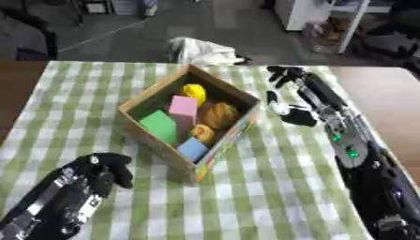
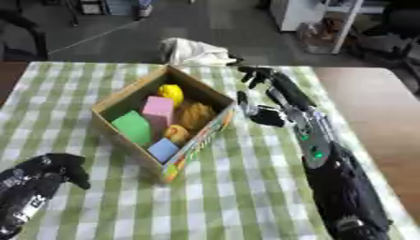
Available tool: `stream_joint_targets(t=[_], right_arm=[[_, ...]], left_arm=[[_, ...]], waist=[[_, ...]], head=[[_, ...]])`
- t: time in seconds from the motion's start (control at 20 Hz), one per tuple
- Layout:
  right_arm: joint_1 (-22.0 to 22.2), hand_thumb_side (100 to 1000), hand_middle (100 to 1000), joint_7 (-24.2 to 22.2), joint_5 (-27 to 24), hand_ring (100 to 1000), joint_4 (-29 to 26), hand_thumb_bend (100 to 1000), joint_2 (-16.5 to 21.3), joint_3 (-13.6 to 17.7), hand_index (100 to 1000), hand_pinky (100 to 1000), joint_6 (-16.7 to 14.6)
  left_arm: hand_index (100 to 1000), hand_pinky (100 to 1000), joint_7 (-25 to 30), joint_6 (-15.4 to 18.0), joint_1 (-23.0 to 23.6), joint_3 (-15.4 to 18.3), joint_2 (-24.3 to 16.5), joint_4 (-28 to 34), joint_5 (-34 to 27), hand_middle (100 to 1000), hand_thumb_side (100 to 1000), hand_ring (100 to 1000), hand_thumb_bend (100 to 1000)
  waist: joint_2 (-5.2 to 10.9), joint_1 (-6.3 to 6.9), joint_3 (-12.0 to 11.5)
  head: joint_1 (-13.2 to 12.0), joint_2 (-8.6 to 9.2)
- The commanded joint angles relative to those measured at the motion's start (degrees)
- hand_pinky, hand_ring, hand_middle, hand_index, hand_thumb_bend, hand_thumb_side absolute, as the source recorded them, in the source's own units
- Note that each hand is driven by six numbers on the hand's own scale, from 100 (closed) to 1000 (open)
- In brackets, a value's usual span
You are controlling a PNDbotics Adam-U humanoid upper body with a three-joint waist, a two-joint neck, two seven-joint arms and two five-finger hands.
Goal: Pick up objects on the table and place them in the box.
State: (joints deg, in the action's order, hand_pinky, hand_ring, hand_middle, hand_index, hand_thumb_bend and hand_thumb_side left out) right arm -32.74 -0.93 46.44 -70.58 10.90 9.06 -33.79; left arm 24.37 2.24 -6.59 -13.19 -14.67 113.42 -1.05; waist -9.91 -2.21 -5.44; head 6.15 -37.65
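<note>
- Cardboard box (image 1: 144, 105) stands on the green-checked tablecloth (image 1: 271, 187), holding a pink block (image 1: 182, 106), green block (image 1: 158, 124), blue block (image 1: 193, 149) and yellow piece (image 1: 194, 91).
- Right hand (image 2: 258, 74), fingers relaxed, grasps nothing beside the box.
- Left hand (image 1: 111, 166) curled, empty; the right eye view crops its arm.

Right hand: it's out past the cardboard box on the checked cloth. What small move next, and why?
Probably draw the right hand back toward the robot to rest. The open cardboard box already holds the pink block, green block, blue block and yellow piece, and no loose object shows on the green checked tablecloth.
</note>
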Motion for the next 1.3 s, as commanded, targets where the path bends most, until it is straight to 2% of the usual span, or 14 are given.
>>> stream_joint_targets(t=[0.05, 0.3, 0.65, 0.9, 1.3], right_arm=[[1.9, 525, 626, 2.7, -2.9, 599, -4.5, 100, -1.5, -1.2, 904, 711, 1.9], [8.1, 526, 612, 5.7, -6.7, 589, -8.9, 100, -2.8, -4.4, 901, 706, 5.3], [17.6, 525, 596, 4.0, -12.5, 576, -18.0, 100, -2.7, -7.5, 897, 700, 8.1], [23.2, 528, 593, 1.6, -16.7, 574, -24.8, 100, -1.9, -9.2, 896, 699, 9.9], [24.2, 530, 590, -3.4, -22.8, 571, -30.8, 100, -1.1, -9.6, 895, 698, 15.1]], left_arm=[[795, 655, 0.1, 0.5, -0.6, 0.5, -0.8, 1.2, -0.6, 582, 674, 603, 100], [794, 655, 0.6, 0.4, -0.1, 0.1, -0.5, 1.2, -0.4, 583, 688, 604, 100], [793, 655, 1.4, 0.2, 0.4, -0.8, -0.1, 1.2, -0.1, 582, 697, 604, 100], [792, 655, 2.1, 0.0, 0.5, -1.4, -0.1, 1.2, -0.3, 582, 694, 605, 100], [791, 654, 2.4, -0.3, 0.5, -1.7, 0.1, 1.2, -0.6, 581, 699, 606, 100]], waist=[[0.58, 0.28, 0.1], [0.76, 0.64, 0.8], [1.18, 1.23, 1.4], [1.54, 1.41, 1.4], [1.71, 1.50, 1.5]], head=[[-1.4, 0.40], [-3.1, -2.09], [-5.3, -6.18], [-5.5, -6.46], [-6.4, -6.47]])
